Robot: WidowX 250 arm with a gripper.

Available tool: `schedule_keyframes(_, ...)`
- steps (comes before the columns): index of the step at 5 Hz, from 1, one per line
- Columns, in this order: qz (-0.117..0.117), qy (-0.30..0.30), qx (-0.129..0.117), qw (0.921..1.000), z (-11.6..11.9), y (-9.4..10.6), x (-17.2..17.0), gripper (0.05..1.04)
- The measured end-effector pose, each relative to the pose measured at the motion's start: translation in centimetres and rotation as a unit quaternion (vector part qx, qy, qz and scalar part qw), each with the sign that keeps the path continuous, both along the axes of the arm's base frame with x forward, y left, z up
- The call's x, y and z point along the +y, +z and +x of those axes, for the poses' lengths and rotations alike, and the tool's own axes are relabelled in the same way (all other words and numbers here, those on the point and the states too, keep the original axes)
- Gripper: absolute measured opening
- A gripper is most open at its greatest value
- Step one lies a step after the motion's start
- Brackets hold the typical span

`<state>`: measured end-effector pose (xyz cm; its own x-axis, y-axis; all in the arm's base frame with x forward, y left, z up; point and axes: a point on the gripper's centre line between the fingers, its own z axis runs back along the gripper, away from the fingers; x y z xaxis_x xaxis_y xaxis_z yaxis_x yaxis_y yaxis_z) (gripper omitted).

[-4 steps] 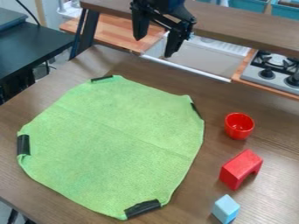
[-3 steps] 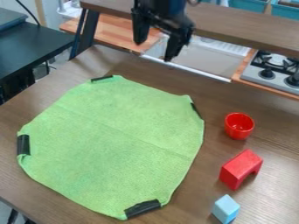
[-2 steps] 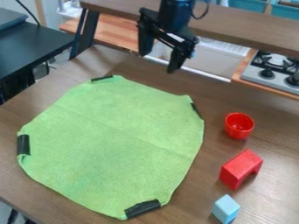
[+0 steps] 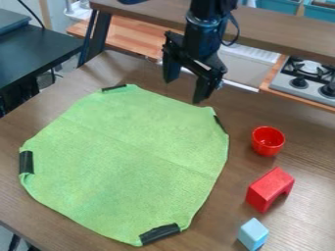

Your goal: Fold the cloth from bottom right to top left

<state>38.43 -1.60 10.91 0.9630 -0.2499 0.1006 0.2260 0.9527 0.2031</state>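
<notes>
- Cloth (image 4: 124, 157): light green, spread out flat and unfolded on the brown wooden table (image 4: 298, 117). A faint crease runs slantwise across it. Black strips (image 4: 159, 234) sit at four of its corners: bottom right, left, top and upper right. It is the landmark for the places below, as the camera sees them.
- Black robot arm (image 4: 202, 34): comes down from the top edge of the view, beyond the cloth's upper right side.
- Toy stove (image 4: 284, 82): grey top with black burners, well apart from the cloth, to its upper right past the table edge.
- Gripper (image 4: 185, 91): hangs just beyond the cloth's upper right edge, near the corner there. Its two fingers stand spread wide with nothing between them; it is released and grips no part of the cloth.
- Red arch-shaped block (image 4: 270, 190): right of the cloth's lower half, apart from it, between the cup and the blue block.
- Red cup (image 4: 268, 141): upright, right of the cloth's upper right side, not touching it.
- Light blue block (image 4: 252, 234): right of the cloth's bottom right corner, apart from it.
</notes>
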Motion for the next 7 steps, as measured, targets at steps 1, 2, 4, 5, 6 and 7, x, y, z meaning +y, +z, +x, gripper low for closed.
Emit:
schedule_keyframes(1, -0.003, -0.035, 0.009, 0.9993, -0.8, -1.7, -1.4, 0.998)
schedule_keyframes(2, -0.008, -0.081, 0.024, 0.9964, -2.0, -3.4, -3.0, 0.998)
schedule_keyframes(4, 0.0, -0.182, 0.036, 0.9827, -7.1, -3.4, -4.8, 0.998)
schedule_keyframes(5, 0.013, -0.24, 0.043, 0.9697, -10.0, -3.2, -5.2, 0.998)
schedule_keyframes(6, 0.021, -0.283, 0.048, 0.9576, -12.7, -3.9, -5.0, 0.998)
schedule_keyframes(7, 0.039, -0.331, 0.067, 0.9405, -15.1, -5.8, -5.4, 0.998)
